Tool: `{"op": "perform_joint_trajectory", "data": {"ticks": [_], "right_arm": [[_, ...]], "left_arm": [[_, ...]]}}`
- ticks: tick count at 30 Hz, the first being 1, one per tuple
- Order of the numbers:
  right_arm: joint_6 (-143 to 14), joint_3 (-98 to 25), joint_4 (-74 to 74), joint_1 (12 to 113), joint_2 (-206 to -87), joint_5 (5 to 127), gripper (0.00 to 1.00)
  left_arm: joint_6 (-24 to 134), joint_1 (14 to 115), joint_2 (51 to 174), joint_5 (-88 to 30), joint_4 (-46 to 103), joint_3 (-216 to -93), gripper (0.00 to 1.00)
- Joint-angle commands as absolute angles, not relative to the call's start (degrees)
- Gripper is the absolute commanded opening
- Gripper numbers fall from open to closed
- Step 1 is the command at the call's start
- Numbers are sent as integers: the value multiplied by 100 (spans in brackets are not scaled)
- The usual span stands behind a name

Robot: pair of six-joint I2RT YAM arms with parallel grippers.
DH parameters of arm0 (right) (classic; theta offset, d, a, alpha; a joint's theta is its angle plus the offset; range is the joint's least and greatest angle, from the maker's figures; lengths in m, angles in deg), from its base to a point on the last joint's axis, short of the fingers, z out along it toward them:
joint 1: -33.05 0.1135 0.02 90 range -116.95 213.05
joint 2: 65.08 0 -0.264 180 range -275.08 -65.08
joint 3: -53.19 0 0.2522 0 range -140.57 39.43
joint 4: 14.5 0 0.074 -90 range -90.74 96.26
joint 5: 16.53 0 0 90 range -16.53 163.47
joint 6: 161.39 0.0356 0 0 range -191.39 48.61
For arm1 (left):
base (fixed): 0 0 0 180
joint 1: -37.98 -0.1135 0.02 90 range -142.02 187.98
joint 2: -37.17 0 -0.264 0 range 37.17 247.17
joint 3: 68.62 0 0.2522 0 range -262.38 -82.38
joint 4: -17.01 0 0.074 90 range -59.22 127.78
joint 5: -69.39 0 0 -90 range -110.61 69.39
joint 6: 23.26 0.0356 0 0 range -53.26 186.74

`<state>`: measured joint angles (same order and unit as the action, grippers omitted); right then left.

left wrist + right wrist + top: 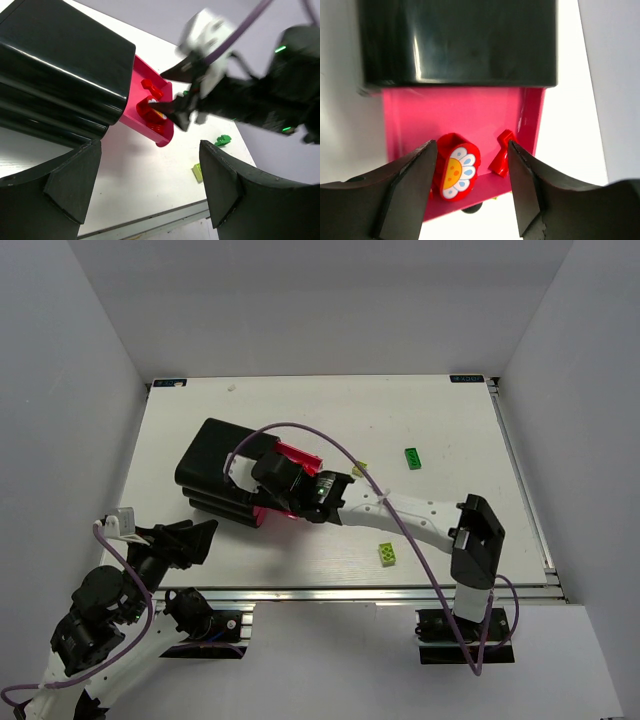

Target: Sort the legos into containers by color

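The right arm stretches low from its base across the counter (450,420), forearm nearly level. Its wrist is bent so that the right pincer (472,150) hangs over the pulled-out pink drawer (450,110) of the black cabinet (455,40). The fingers stand spread, pinching nothing. Between them, inside the drawer, lies a red piece (456,167) printed with a white-petalled flower, close against one finger. A smaller red lego (501,155) sits just beside the other finger. Back along this arm, on the bare counter, a dark green lego (412,457) and a lime lego (386,554) lie well apart. The left arm is folded near its base. The left pincer (150,150) is spread wide and empty, pointing at the cabinet, with the drawer ahead of it.
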<state>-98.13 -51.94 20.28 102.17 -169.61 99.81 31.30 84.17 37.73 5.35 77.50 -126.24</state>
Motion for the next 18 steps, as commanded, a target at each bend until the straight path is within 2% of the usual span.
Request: {"op": "perform_joint_trajectory", "data": {"ticks": [1, 3, 4, 6, 7, 8, 9, 10, 11, 12, 13, 14, 15, 18], "right_arm": [[-9336, -5794, 2360, 10213, -16423, 9457, 65], [-9170, -6049, 2535, 10179, -16318, 9307, 66], [-9091, -6137, 2598, 10169, -16291, 9263, 65], [-8819, -6217, 2616, 9995, -16055, 9157, 55], [-8704, -6156, 2555, 9819, -15940, 9131, 36], [-8564, -6068, 2502, 9687, -15808, 8992, 20], [-8258, -5833, 2449, 9538, -15546, 8886, 0], [-8098, -5700, 2370, 8971, -15413, 8754, 0], [-7923, -5559, 2352, 8730, -15272, 8353, 0], [-7747, -5288, 2343, 8510, -15053, 8088, 0], [-7380, -5146, 2309, 7690, -14929, 7484, 0], [-7219, -5014, 2308, 7421, -14824, 7113, 0], [-7026, -4726, 2299, 6940, -14588, 6813, 0], [-6717, -4232, 2133, 6042, -14165, 5916, 0]], "left_arm": [[3193, 8386, 3814, 506, 7649, -12580, 89], [3281, 8386, 3918, 392, 7561, -12554, 88], [3412, 8386, 3980, 313, 7438, -12553, 84], [3510, 8333, 4373, -55, 7315, -12545, 73], [3545, 8333, 4559, -205, 7114, -12519, 51], [3589, 8333, 4770, -615, 6955, -12484, 39], [3616, 8333, 5233, -854, 6797, -12448, 30], [3625, 8333, 5542, -1126, 6413, -12404, 21], [3651, 8333, 5823, -1364, 6235, -12430, 9], [3668, 8333, 6540, -1854, 6076, -12474, 6], [3712, 8333, 6886, -2050, 5761, -12614, 4], [3730, 8411, 7238, -2296, 5636, -12728, 2], [3747, 8464, 7937, -2507, 5539, -12860, 2], [3853, 8465, 8891, -2763, 5328, -13501, 2]]}}
